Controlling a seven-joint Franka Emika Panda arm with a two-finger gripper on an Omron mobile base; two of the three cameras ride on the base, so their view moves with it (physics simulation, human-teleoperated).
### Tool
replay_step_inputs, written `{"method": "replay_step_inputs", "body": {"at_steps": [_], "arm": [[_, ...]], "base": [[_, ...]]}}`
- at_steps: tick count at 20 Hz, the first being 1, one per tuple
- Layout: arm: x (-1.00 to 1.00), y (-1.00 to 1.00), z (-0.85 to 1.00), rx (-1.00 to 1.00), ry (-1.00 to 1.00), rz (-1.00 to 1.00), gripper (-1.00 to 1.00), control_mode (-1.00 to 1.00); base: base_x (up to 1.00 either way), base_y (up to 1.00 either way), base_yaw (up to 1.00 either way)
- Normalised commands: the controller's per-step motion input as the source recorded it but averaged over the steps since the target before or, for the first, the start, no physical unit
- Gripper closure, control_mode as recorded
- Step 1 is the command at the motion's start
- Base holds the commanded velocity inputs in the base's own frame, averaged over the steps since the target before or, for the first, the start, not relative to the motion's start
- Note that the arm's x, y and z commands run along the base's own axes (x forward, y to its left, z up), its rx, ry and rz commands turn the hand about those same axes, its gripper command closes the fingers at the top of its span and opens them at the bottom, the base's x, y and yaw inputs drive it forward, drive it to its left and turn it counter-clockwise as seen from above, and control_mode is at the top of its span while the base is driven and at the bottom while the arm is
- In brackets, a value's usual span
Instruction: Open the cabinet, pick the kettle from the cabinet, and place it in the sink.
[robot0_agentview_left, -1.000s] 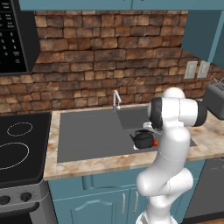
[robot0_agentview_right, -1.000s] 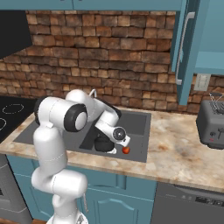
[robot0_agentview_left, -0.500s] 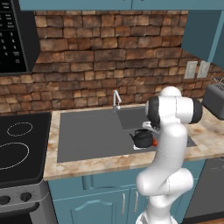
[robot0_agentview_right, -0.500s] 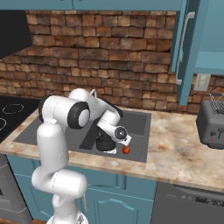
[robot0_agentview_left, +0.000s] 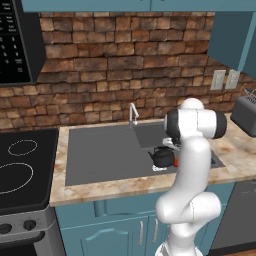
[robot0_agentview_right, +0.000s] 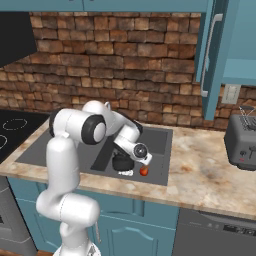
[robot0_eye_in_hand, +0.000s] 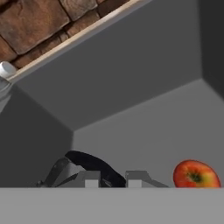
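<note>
Gripping the kettle's (robot0_agentview_left: 163, 156) arched handle with closed jaws, the gripper (robot0_eye_in_hand: 112, 178) holds it low over the sink (robot0_agentview_left: 107, 152) floor, where, I judge, letting go off-level could tip it onto the apple (robot0_eye_in_hand: 195, 174) just beside it at 3 o'clock.

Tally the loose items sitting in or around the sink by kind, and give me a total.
Small squat black kettle, in the dark grey recessed sink: 1
Round red apple, on the sink floor beside the kettle: 1
Grey boxy toaster, on the beige stone counter: 1
Small white item, in the sink by the kettle: 1
Total: 4
</note>
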Motion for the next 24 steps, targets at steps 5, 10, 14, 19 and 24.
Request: {"method": "replay_step_inputs", "body": {"at_steps": [5,10,14,19,24], "arm": [[0.19,-0.01,-0.11,0.00,0.00,0.00,1.00,-1.00],[0.12,0.00,-0.19,0.01,-0.04,0.00,1.00,-1.00],[0.14,-0.02,-0.18,0.02,-0.05,0.00,1.00,-1.00],[0.15,-0.04,-0.16,0.02,-0.04,0.00,1.00,-1.00],[0.11,-0.05,-0.17,0.00,-0.02,0.00,1.00,-1.00]], "base": [[0.00,0.00,0.00],[0.00,0.00,0.00],[0.00,0.00,0.00],[0.00,0.00,0.00],[0.00,0.00,0.00]]}}
